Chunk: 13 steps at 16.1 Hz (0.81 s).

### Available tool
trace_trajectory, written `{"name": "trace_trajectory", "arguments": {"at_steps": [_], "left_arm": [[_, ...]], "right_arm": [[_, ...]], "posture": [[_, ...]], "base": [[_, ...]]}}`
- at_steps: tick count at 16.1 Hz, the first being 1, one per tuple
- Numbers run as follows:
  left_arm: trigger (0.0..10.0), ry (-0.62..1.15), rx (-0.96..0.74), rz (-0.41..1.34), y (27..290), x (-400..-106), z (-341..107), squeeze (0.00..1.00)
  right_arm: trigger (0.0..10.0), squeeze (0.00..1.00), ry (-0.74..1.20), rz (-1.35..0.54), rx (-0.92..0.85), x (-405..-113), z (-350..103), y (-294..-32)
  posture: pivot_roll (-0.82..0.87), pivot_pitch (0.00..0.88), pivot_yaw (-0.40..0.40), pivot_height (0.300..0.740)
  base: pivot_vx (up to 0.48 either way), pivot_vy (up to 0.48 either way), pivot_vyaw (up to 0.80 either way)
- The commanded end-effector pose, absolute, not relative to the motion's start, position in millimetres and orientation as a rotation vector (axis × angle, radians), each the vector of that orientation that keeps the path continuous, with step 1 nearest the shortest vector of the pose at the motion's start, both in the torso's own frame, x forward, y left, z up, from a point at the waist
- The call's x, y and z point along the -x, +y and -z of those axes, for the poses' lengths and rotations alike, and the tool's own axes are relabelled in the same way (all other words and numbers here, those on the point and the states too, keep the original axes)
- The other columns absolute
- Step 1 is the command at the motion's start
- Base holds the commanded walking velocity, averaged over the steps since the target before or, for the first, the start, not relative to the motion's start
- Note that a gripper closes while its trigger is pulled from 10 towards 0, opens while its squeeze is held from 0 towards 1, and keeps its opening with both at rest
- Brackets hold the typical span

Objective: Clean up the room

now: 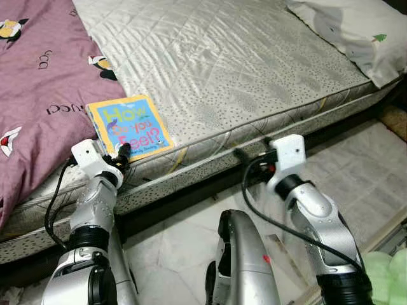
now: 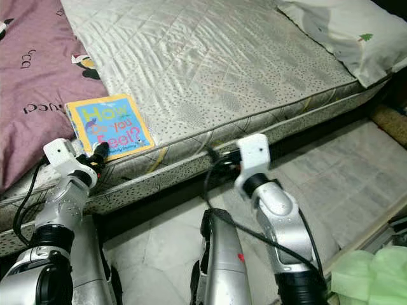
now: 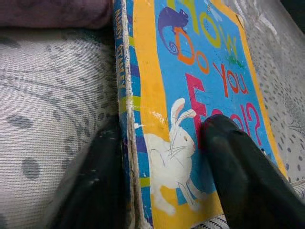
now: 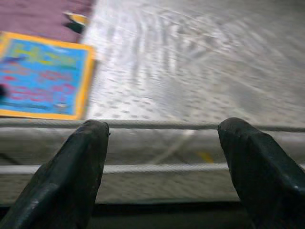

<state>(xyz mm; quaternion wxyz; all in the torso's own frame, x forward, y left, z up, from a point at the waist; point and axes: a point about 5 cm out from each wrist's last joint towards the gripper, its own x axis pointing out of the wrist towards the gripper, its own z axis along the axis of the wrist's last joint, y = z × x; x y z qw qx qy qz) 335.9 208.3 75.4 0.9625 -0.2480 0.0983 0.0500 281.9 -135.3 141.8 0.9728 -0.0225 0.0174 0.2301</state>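
Book [image 1: 130,126] corner under left fingers [image 3: 238,176]

I am reading "How Do You Feel?" in big coloured letters on the blue, yellow-edged cover of the book [image 1: 130,124] lying on the bed [image 1: 254,70]. A smaller line under the title is showing too small for me to make out, and the lettering along the spine is blurring in the left wrist view. On the purple blanket [image 1: 38,82] I am seeing dark printed words, tilted and not clearly readable.
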Motion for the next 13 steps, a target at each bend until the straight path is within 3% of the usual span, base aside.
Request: {"name": "trace_trajectory", "arguments": {"at_steps": [1,2,4,13], "left_arm": [[0.0,0.233,0.527,-0.085,203,-335,-70,0.0],[0.0,0.217,0.559,-0.08,205,-337,-73,0.0],[0.0,0.205,0.563,-0.071,207,-337,-76,0.0],[0.0,0.114,0.542,-0.033,203,-336,-99,0.0]], "right_arm": [[10.0,0.0,0.033,-0.515,0.021,-280,-146,-134],[10.0,0.0,0.065,-0.644,-0.044,-273,-144,-125],[10.0,0.0,0.084,-0.724,-0.064,-269,-142,-119],[10.0,0.0,0.028,-0.589,-0.037,-286,-134,-111]], "posture": [[-0.11,0.113,-0.14,0.492],[-0.1,0.111,-0.135,0.492],[-0.09,0.106,-0.128,0.492],[0.0,0.066,-0.087,0.492]], "base": [[0.0,0.0,0.0],[0.0,0.0,0.0],[0.0,0.0,0.0],[0.0,0.0,0.0]]}}
